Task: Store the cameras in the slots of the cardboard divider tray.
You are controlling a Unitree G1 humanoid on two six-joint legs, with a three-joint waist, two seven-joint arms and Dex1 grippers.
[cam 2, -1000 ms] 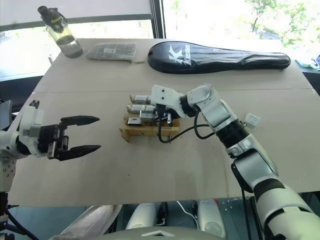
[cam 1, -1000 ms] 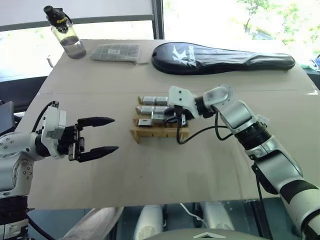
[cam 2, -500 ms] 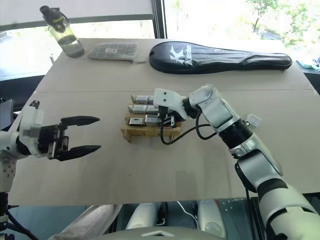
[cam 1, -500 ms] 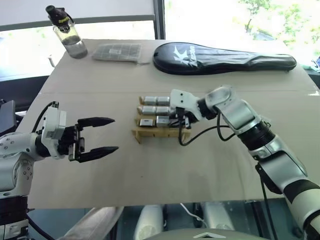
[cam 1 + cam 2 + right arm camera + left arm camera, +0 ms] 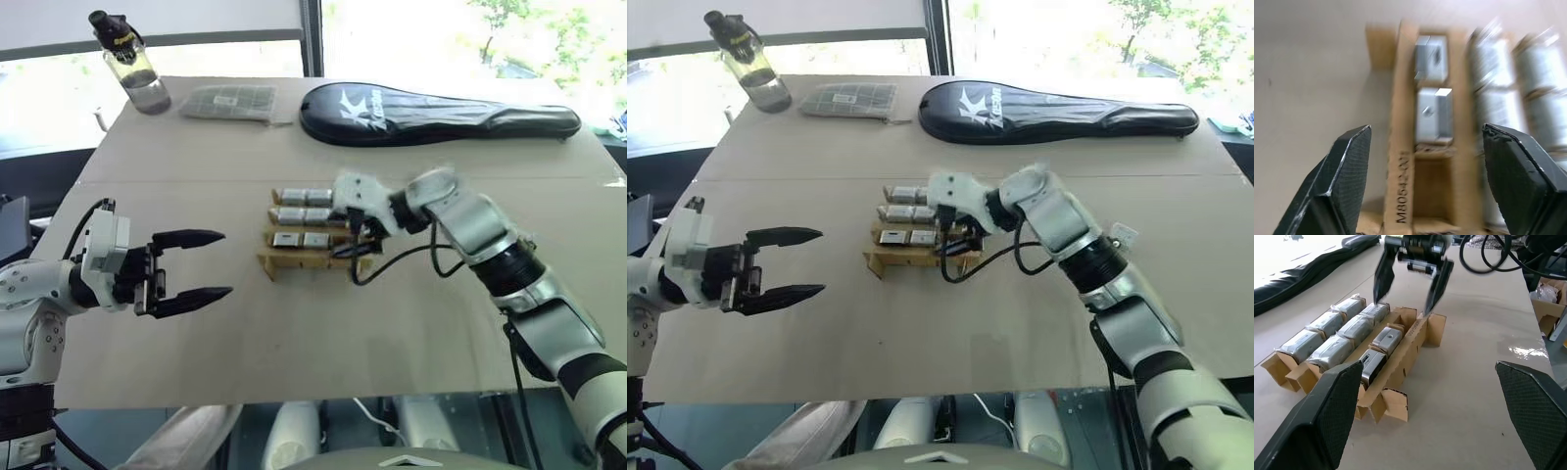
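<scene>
The cardboard divider tray [image 5: 313,238] sits in the middle of the table [image 5: 323,323], with the cameras [image 5: 1380,346] in its slots. The right gripper [image 5: 1413,284] hangs right over the tray's end, jaws open and empty. The left gripper [image 5: 191,262] is well off to the side, jaws wide open.

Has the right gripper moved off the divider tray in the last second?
No. The right gripper has opened and lifted slightly above the cardboard divider tray, leaving a camera in the near row.
</scene>
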